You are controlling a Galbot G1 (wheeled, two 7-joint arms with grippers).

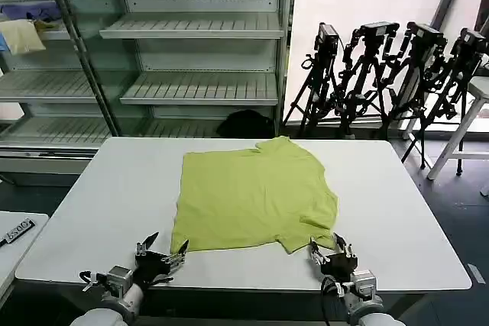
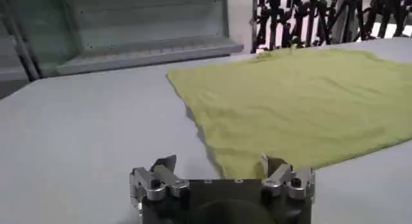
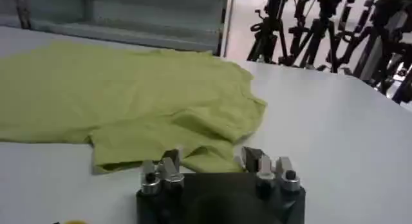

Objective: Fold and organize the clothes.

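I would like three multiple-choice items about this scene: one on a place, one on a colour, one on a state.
1. Where does the shirt lie?
A. on a shelf
B. on the white table
C. on the floor

2. What colour is the shirt?
A. lime yellow-green
B. red
C. black

3. How are the left gripper and the right gripper?
A. both shut on the shirt
B. one lifts the shirt
C. both open at the shirt's near edge

Answers: 1 B, the shirt is spread on the tabletop; 2 A, it is plain lime; 3 C, the fingers are apart and hold nothing.
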